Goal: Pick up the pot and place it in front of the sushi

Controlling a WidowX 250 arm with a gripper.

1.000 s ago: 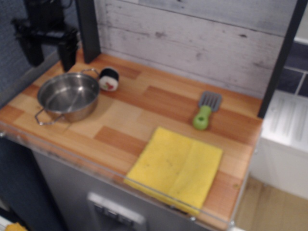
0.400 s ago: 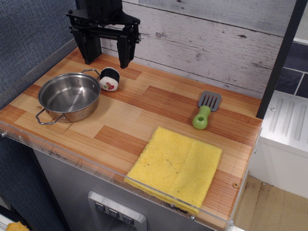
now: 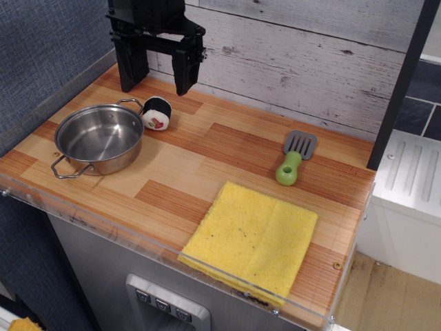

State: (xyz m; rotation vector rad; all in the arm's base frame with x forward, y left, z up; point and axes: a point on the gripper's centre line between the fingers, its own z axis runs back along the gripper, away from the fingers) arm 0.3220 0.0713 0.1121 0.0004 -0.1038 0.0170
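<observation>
The shiny steel pot [image 3: 98, 138] sits at the left of the wooden counter, empty, with thin wire loop handles at its near left and far right. The small sushi roll [image 3: 156, 114], black wrap with a white end and red-green centre, lies against the pot's far right rim, by the far handle. My black gripper [image 3: 158, 88] hangs open and empty above the back of the counter, behind the sushi, its two fingers spread wide. It touches neither thing.
A spatula [image 3: 295, 158] with a green handle and grey blade lies at the right back. A yellow cloth [image 3: 251, 238] lies at the front right, near the counter's clear front lip. A white plank wall [image 3: 289, 55] backs the counter; a blue wall stands left.
The gripper has moved from the far left, behind the pot, rightward to above and behind the sushi. Pot and sushi have not moved.
</observation>
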